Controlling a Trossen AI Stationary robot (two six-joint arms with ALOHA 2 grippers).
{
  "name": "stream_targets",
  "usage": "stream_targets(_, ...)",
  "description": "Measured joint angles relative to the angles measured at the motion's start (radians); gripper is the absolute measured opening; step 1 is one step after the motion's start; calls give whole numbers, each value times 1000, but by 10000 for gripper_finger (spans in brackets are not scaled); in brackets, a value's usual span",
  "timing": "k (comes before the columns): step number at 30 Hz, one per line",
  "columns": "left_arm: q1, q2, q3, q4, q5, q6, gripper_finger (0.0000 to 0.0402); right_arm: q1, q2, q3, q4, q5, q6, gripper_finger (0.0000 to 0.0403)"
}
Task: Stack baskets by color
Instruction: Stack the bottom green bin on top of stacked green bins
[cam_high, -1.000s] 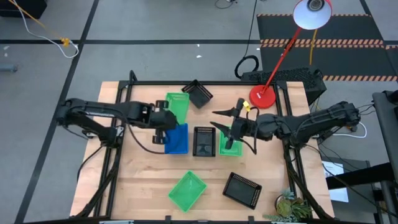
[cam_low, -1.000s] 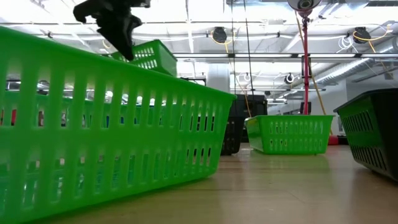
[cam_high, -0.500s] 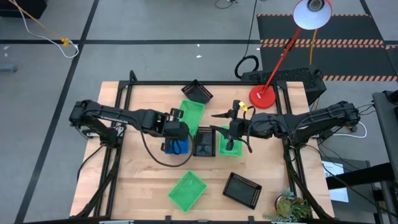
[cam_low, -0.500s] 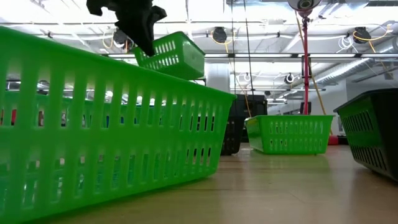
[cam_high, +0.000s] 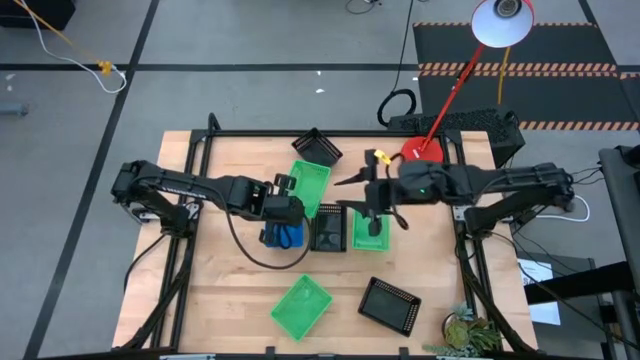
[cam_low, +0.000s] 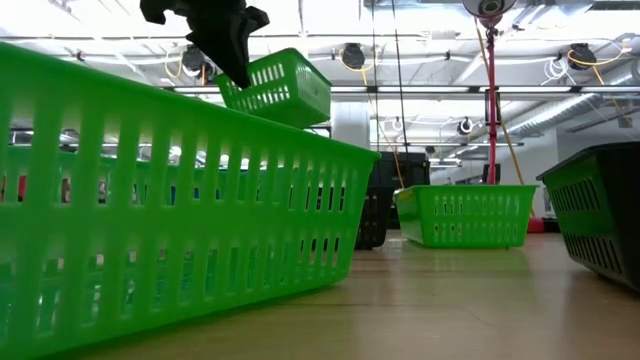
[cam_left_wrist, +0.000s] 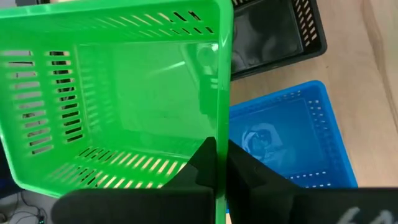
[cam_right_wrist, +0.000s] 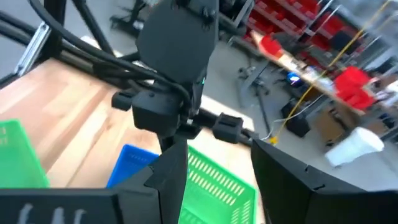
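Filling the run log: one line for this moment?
left claw: shut on green basket, lifted | right claw: open over centre green basket

We find no readable text, label, brand, number or sign in any view; nothing on the baskets, the desk or the room reads.

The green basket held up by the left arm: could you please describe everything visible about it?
The green basket is a small rectangular tray of glossy plastic with slotted sides, and it is empty. The left gripper has its jaws shut on one rim. It hangs tilted in the air, above the blue basket and beside a black one.
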Motion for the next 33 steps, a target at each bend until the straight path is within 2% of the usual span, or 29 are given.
stream_targets(5, 0, 0, 0, 0, 0, 4, 21, -56, 73, 70, -102, -94, -16, 171)
stream_targets(11, 0, 0, 0, 0, 1, 11, 8, -117, 144, 75, -154, -200, -66, 171)
stream_targets(14, 0, 0, -1, 0, 1, 12, 14, -133, 183, 75, -171, -246, -92, 171)
stream_targets(18, 0, 0, -1, 2, 1, 17, 26, -136, 237, 75, -191, -279, -137, 171)
stream_targets(26, 0, 0, -1, 3, 2, 17, 10, -134, 320, 75, -188, -297, -212, 171)
stream_targets(30, 0, 0, -1, 3, 2, 18, 26, -134, 330, 75, -171, -297, -257, 171)
stream_targets(33, 0, 0, -1, 3, 2, 19, 20, -134, 329, 75, -160, -296, -274, 171)
